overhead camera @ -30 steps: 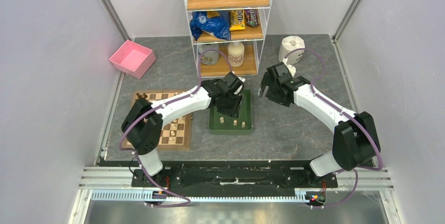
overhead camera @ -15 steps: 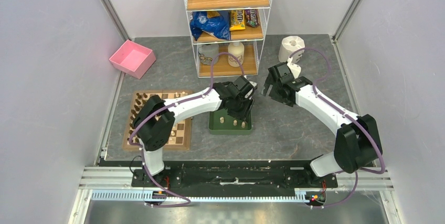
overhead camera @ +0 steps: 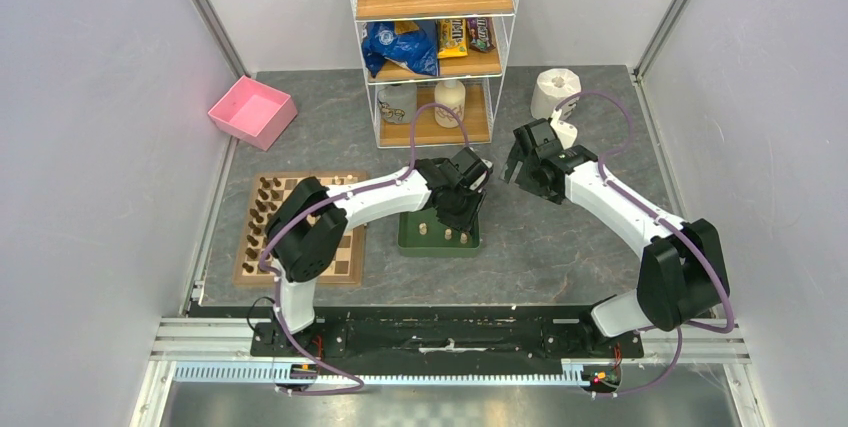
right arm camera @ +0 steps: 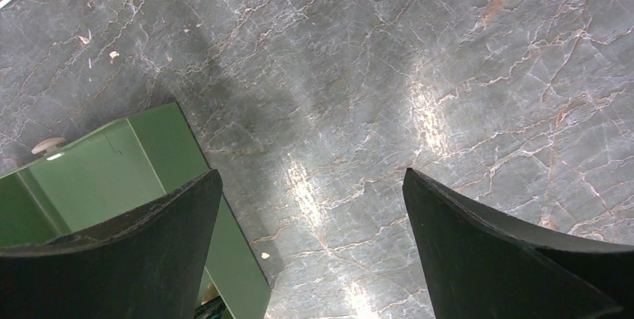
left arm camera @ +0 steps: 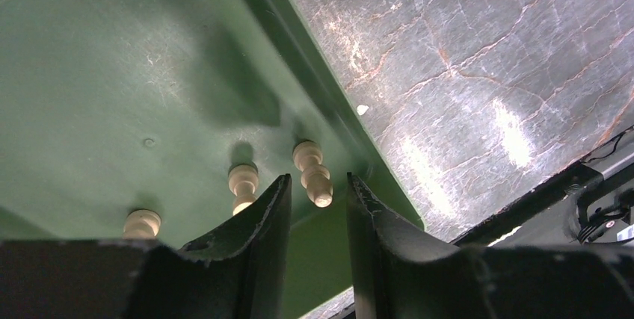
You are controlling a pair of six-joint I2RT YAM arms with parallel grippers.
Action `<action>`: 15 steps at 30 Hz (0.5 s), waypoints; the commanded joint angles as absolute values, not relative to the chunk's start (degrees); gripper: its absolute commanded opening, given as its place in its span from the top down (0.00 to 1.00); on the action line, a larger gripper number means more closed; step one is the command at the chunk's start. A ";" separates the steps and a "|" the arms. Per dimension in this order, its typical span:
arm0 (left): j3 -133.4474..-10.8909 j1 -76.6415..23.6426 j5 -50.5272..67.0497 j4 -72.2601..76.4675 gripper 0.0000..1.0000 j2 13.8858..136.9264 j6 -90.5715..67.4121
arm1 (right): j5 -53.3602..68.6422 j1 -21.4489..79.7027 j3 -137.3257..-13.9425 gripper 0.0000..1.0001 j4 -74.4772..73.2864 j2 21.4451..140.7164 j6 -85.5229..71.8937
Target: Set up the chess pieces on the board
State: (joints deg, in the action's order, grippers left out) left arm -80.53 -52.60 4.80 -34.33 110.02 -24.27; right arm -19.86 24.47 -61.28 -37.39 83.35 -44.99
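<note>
Three pale cream chess pieces (left arm camera: 312,173) stand in the near corner of a green tray (overhead camera: 412,239). My left gripper (left arm camera: 318,184) hovers low over them, open but narrow. The rightmost piece stands just beyond the gap between its fingertips (left arm camera: 278,192), touching neither. A second piece (left arm camera: 242,184) stands just left of the left finger, and a third (left arm camera: 142,222) is farther left. From above, the left gripper (overhead camera: 462,209) is over the tray's right side. The board (overhead camera: 345,252) lies at the left with dark pieces (overhead camera: 262,209) along its left edge. My right gripper (overhead camera: 520,169) hangs wide open and empty over bare table.
A wire shelf (overhead camera: 435,47) with snacks and bottles stands behind the tray. A pink box (overhead camera: 252,110) sits at the back left and a paper roll (overhead camera: 555,90) at the back right. The tray's corner (right arm camera: 112,177) lies left of the right gripper (right arm camera: 310,177).
My left arm has moved slightly right and toward the near side over the tray, and its jaws have narrowed. The right gripper has shifted slightly right.
</note>
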 commanded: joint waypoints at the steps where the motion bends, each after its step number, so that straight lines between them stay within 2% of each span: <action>1: -82.79 -52.94 4.75 -34.32 0.61 110.62 -25.31 | -21.58 23.96 -61.17 0.01 -37.37 81.91 -45.79; 15: -83.25 -53.17 4.55 -35.77 0.64 112.26 -24.79 | -20.78 23.91 -61.38 0.01 -37.35 82.62 -45.44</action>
